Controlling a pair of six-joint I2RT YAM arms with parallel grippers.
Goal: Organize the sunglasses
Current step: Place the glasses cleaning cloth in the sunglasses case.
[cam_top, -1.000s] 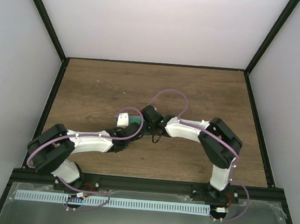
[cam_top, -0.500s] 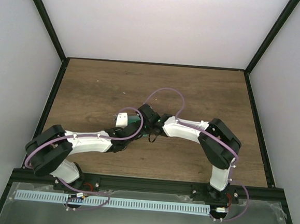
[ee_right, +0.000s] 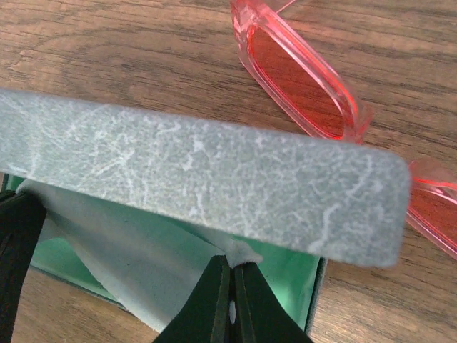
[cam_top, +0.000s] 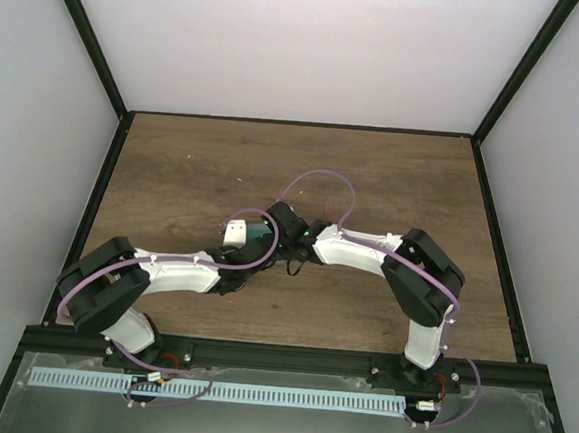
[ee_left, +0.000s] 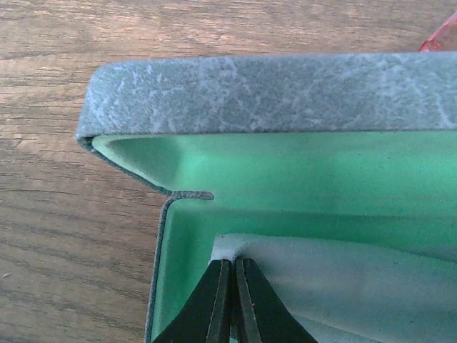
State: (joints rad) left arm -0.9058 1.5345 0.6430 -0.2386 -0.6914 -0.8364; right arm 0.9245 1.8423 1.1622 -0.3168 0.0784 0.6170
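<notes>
right wrist view | sunglasses point(ee_right: 300, 78) on table point(ee_right: 107, 36), upper right, beyond open glasses case point(ee_right: 193, 186) | right gripper point(ee_right: 230, 293) and left gripper point(ee_left: 230, 300) pinched on cleaning cloth point(ee_left: 343, 279) inside case | right wrist edged left over the last second | judgement: cloth being seated, sunglasses not stowed

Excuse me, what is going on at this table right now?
Both arms meet over an open grey-blue rectangular case with green lining. The left tool and right tool are each shut on the light blue cloth inside it. The red-lensed sunglasses lie on the wooden table beside the case, not yet packed.
</notes>
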